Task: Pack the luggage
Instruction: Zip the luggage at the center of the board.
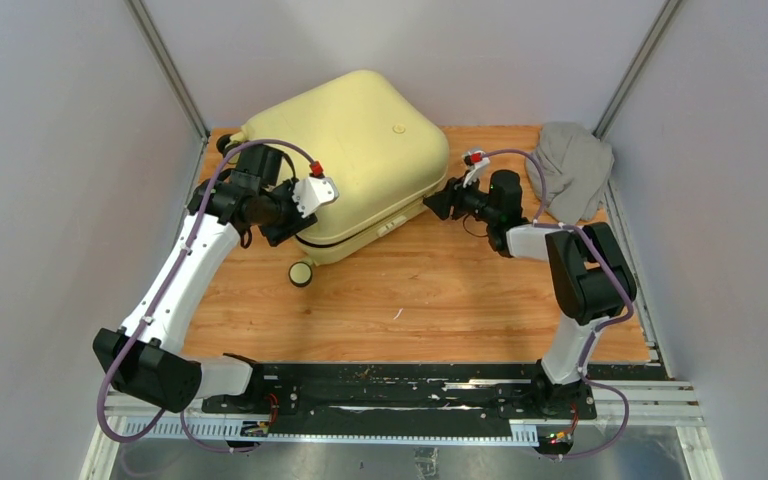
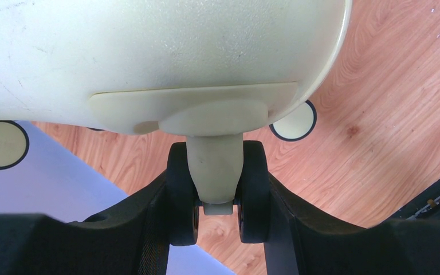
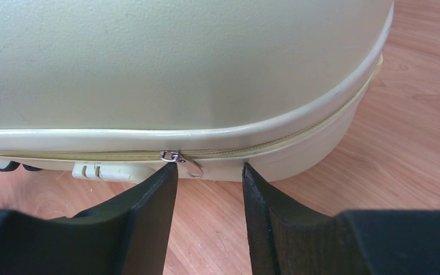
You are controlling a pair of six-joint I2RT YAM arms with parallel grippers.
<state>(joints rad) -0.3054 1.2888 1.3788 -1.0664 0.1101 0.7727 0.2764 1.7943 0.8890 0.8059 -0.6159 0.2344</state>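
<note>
Pale yellow hard-shell luggage [image 1: 360, 150] is lying flat on the wooden bench [image 1: 440, 300], toward the far left, lid shell down over the base and wheels pointing at the left arm.

The left jaws are pinching a caster wheel [image 2: 215, 172] from both sides, pressing on the twin black tyres w/ the cream stem btwn them. Prob. reason: they're anchoring the case so it isn't sliding or turning on the smooth wood while the other arm is working the seam.

The right jaws are standing spread w/ nothing btwn them, low at the case's right side. The metal zip pull [image 3: 182, 160] is hanging just by one fingertip, not pinched. They seem to be lining up on it, approaching across the zipper [image 3: 275, 146] rather than along the track.

The grey cloth [image 1: 575, 170] is lying bunched in the far right corner, outside the case and apart from both jaws. So packing is looking barely begun: the case prob. needs unzipping first. How much of the zip is undone, I can't tell.
</note>
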